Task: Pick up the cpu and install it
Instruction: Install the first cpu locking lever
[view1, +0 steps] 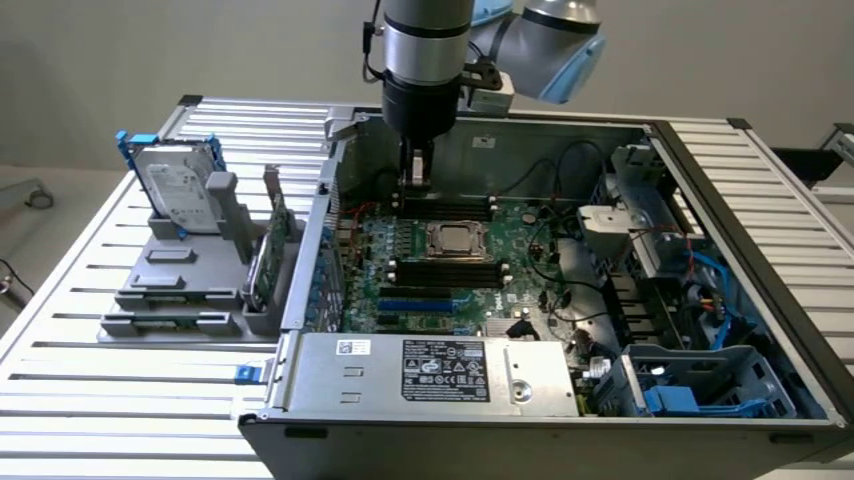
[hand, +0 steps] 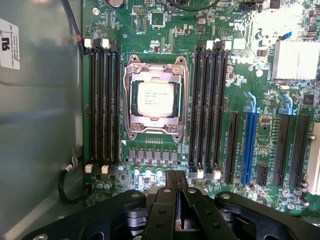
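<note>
The cpu (hand: 155, 98) is a small square chip with a pale silvery top. It lies flat inside the metal-framed socket (hand: 131, 75) on the green motherboard, between two banks of black memory slots. In the exterior view the cpu (view1: 461, 240) sits mid-board inside the open computer case. My gripper (view1: 419, 182) hangs inside the case above the board's far edge, behind the cpu and apart from it. The black fingers (hand: 165, 200) are pressed together with nothing between them, so the gripper (hand: 173, 175) is shut and holds nothing.
The case walls (view1: 330, 190) surround the board. A power supply (view1: 427, 370) fills the near side, and drive cages and cables (view1: 681, 300) stand at the exterior view's right. A blue-framed hard drive (view1: 180, 185) stands on a grey fixture outside the case. A blue expansion slot (hand: 248, 140) sits beside the memory slots.
</note>
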